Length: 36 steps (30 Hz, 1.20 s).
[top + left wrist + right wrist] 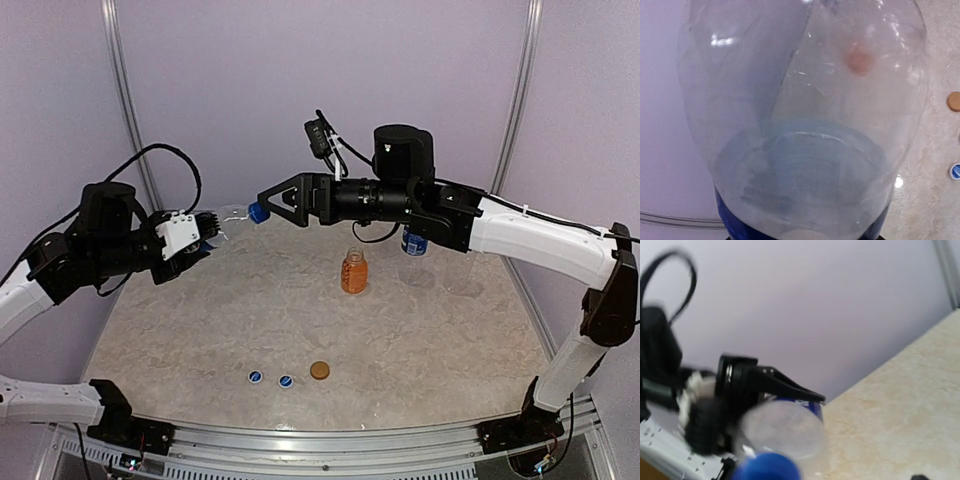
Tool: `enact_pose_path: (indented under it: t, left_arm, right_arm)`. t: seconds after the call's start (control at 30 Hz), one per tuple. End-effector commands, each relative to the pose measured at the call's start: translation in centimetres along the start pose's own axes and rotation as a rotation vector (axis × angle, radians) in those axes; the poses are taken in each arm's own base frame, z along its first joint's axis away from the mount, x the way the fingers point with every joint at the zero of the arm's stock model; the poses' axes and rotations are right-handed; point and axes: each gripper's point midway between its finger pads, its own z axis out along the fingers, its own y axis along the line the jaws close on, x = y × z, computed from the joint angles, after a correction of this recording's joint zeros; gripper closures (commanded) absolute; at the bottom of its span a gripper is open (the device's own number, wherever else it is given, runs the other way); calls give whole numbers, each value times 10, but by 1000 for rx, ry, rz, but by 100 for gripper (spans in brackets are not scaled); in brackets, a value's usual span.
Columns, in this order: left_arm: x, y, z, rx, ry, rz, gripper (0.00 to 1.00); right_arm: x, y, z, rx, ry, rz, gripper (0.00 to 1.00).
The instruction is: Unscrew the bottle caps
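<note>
My left gripper (205,232) is shut on a clear bottle with a blue label (228,214), held level above the table's far left. Its blue cap (258,212) points right and sits on the neck. My right gripper (270,203) stands open, its jaws spread around that cap. In the right wrist view the blurred blue cap (767,467) is close in front, with the bottle (782,432) and a left finger (780,382) behind it. The bottle (805,125) fills the left wrist view. Two blue caps (255,377) (286,381) and a golden-brown cap (319,370) lie loose near the front.
An orange juice bottle (354,271) stands uncapped mid-table. Another blue-labelled bottle (414,243) stands behind the right arm. The golden-brown cap (954,101) and a blue cap (955,171) show at the right edge of the left wrist view.
</note>
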Motion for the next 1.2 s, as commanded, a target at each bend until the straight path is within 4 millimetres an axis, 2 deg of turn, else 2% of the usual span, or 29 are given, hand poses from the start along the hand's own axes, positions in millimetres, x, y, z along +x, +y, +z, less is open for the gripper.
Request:
enact_pose_path:
  t: [0.0,0.2,0.4,0.57,0.7,0.73,0.77,0.83,0.9,1.0,1.17]
  left_arm:
    - [-2,69,4,-415,58,223,64]
    - [-9,73,3,-464,53,291,65]
    - [-9,55,10,-439,42,373,66]
    - [-9,54,11,-439,40,373,66]
    - [-9,54,13,-436,40,368,66]
    - [-9,54,12,-437,40,366,66]
    - [-9,54,12,-436,41,367,66]
    - [-9,55,12,-440,43,364,66]
    - [-8,55,13,-439,47,361,66]
    - [-8,56,13,-437,47,354,66]
    - [-8,54,12,-431,42,359,66]
  right_arm:
    - [-7,0,-2,-2,-20,53,9]
    - [1,-13,9,9,9,101,15]
    - [-10,-20,13,-6,1,103,31]
    - [0,-22,15,-19,20,125,57]
    - [6,-23,15,-23,24,141,84]
    - [7,-23,15,-26,28,144,86]
    - [7,-22,15,-30,31,145,81]
    - [9,-21,15,-35,41,151,63]
    - [11,-22,14,-30,44,153,57]
    - [13,-23,12,-23,48,156,56]
    - [11,-22,13,-29,46,149,69]
